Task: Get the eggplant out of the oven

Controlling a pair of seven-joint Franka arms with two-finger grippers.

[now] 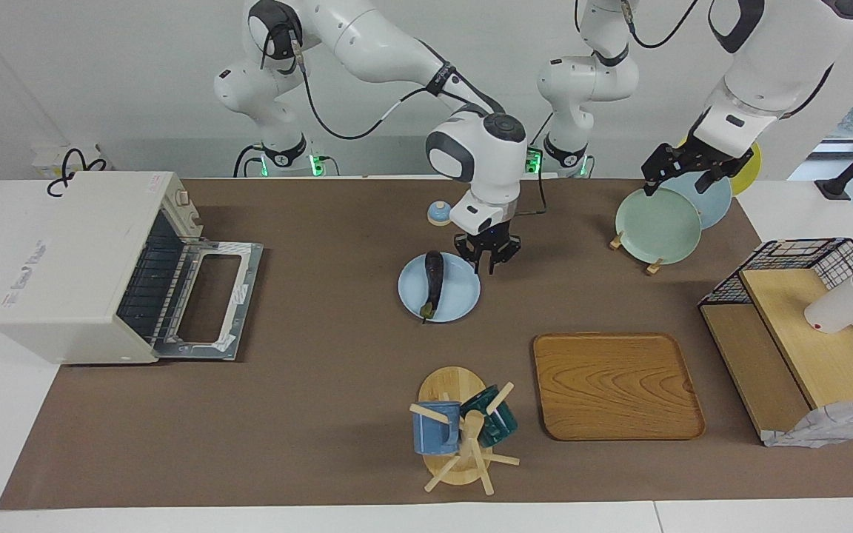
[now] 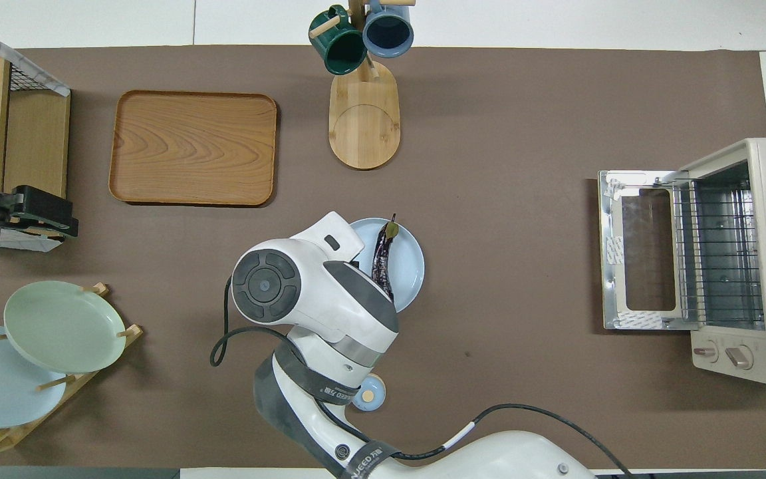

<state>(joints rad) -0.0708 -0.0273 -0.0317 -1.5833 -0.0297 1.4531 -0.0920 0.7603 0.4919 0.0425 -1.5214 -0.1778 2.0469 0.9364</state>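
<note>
Long glossy dark purple eggplant point(image 1: 432, 285) lies on the round pale blue plate point(image 1: 460, 300) mid-desk, stem tip at the plate's rim at 6 o'clock in the facing view, clear of the oven. Right hand point(image 1: 491, 260) sits over the plate's rim at about 2 o'clock from the eggplant, fingers parted, holding nothing. Boxy white toaster oven point(image 1: 78, 263) stands at the right arm's end of the desk, at 9 o'clock from the plate, door point(image 1: 208, 300) dropped flat, wire rack bare. Small blue knob-shaped item point(image 1: 438, 213) on the brown desk point(image 1: 323, 385) at 12 o'clock from the plate. Left hand point(image 1: 695, 174) waits high beside the pale green plate point(image 1: 656, 226) in the wooden plate stand, at 2 o'clock, fingers spread, holding nothing.
</note>
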